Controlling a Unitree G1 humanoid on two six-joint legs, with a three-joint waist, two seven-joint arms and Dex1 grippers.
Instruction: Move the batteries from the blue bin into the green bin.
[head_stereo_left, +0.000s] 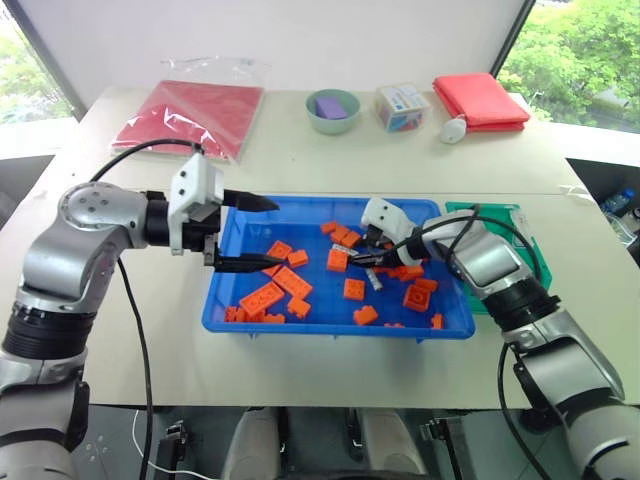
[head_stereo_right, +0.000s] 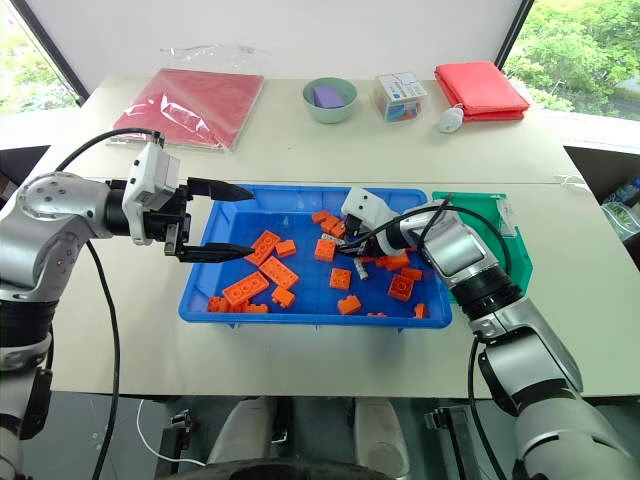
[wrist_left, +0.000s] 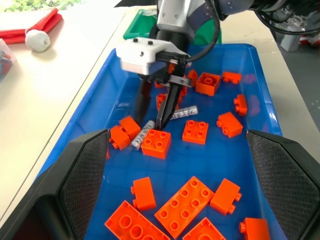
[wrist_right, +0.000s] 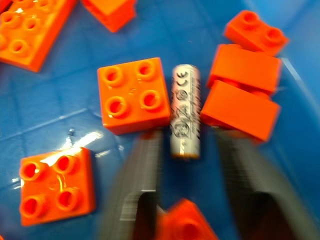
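Note:
The blue bin (head_stereo_left: 330, 325) sits mid-table, scattered with orange bricks (head_stereo_left: 262, 296). One battery (wrist_right: 185, 117) lies on its floor between two bricks, and a second battery (wrist_left: 182, 112) lies a little further on. My right gripper (wrist_left: 149, 122) reaches down into the bin's right half. It is closing, and its fingers (wrist_right: 142, 170) stand on either side of the first battery's near end with small gaps. My left gripper (head_stereo_left: 262, 233) hovers open and empty over the bin's left end. The green bin (head_stereo_right: 500, 225) stands against the blue bin's right side, partly hidden by my right arm.
At the back of the table are a pale-green bowl (head_stereo_left: 332, 108), a clear box (head_stereo_left: 402, 106), a folded red cloth (head_stereo_left: 480, 98), a small white bottle (head_stereo_left: 452, 130) and a red bag in plastic (head_stereo_left: 190, 115). The table's front edge runs just below the blue bin.

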